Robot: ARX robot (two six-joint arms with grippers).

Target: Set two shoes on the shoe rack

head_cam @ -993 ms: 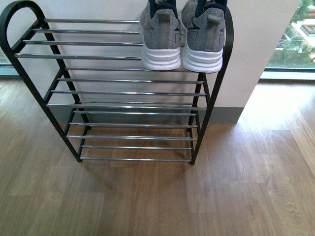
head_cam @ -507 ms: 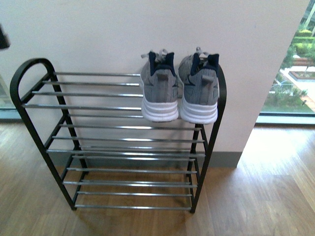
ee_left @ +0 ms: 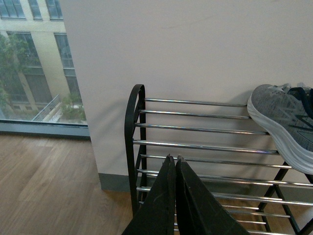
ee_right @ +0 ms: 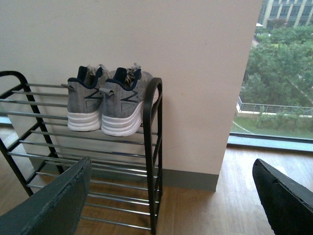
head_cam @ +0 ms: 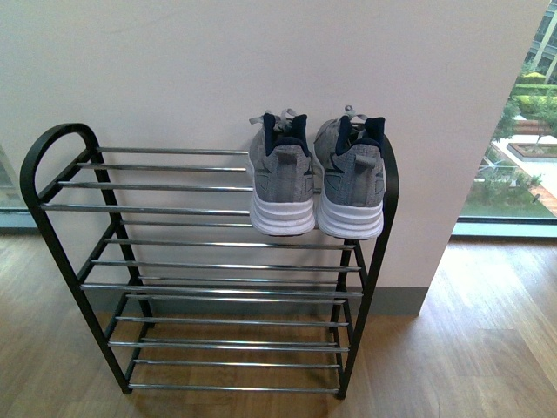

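Sitting on the shoe rack [head_cam: 157,209] at its top tier's 3 o'clock end, the two shoes [head_cam: 318,187] are seemingly placed. Left gripper [ee_left: 175,166] is pinching together empty, right gripper [ee_right: 171,164] is gaping empty; next: backing arms clear.

Shoes [head_cam: 283,178]: grey knit cloth, matt; soles smooth white. Rack [head_cam: 148,209]: matt black metal frame, glossy chrome bars. Floor [head_cam: 487,348]: smooth wood grain.

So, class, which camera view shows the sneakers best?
The front view: both sneakers sit whole, heels facing us, atop the rack. The right wrist view shows them about as large, partly behind the frame; the left wrist view crops them.
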